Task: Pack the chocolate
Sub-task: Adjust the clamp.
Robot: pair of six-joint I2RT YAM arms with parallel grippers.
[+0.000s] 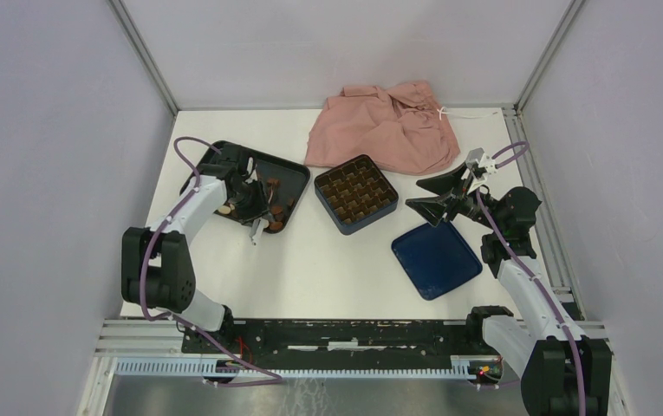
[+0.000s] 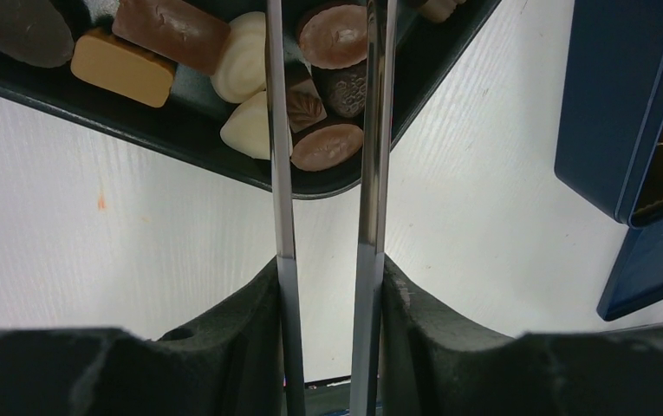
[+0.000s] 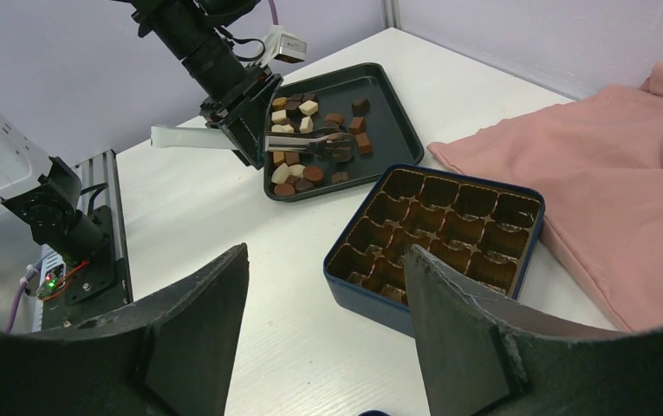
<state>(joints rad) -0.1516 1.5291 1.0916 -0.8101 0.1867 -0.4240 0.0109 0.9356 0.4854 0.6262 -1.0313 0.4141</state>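
The chocolate (image 1: 280,208), several small brown, tan and cream pieces, lies in a black tray (image 1: 297,173). It also shows in the left wrist view (image 2: 328,147) and the right wrist view (image 3: 297,117). My left gripper (image 1: 245,204) (image 2: 330,269) is shut on metal tongs (image 2: 280,173) (image 3: 297,143). The tongs' blades reach among the pieces over the tray (image 2: 180,130) (image 3: 397,130). Whether the tips grip a piece I cannot tell. My right gripper (image 1: 436,195) (image 3: 323,260) is open and empty, above the table right of the blue gridded box (image 1: 355,192) (image 3: 436,230).
The box's cells look empty. A dark blue lid (image 1: 436,258) lies flat at the front right, under my right arm. A pink cloth (image 1: 388,130) (image 3: 622,173) is bunched behind the box. Grey walls enclose the table on three sides.
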